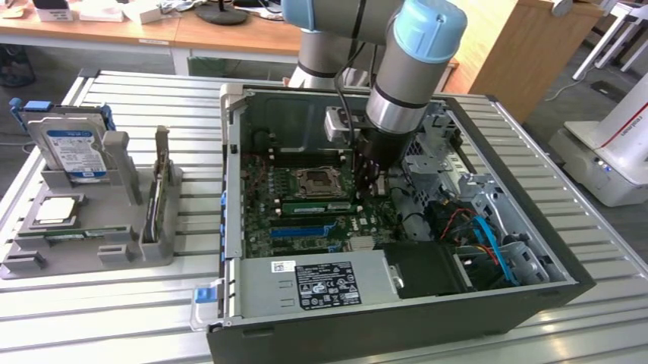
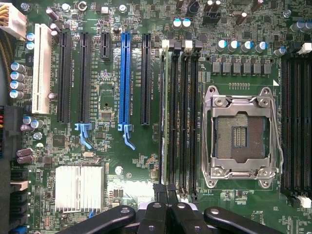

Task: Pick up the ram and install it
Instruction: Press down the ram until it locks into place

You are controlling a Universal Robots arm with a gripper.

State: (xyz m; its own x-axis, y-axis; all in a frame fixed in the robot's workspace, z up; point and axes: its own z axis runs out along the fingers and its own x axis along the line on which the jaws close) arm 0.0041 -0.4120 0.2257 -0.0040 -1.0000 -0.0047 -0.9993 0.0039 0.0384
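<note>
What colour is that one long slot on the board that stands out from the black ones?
Bright blue slot, clearest in the wrist view.

Slatted metal worktable point(image 1: 121, 303) fills near ground. Wooden desk point(image 1: 132, 32) along far edge, cluttered. Wooden cabinet point(image 1: 526, 53) far, at exterior view's right. White machine base point(image 1: 608, 152) on grey floor point(image 1: 552, 106) beyond it.

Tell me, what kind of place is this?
Probably a robotics lab or workshop for computer assembly: an open computer case sits on a slatted metal table, a robot arm reaches inside, and a grey tray holds spare parts.
</note>
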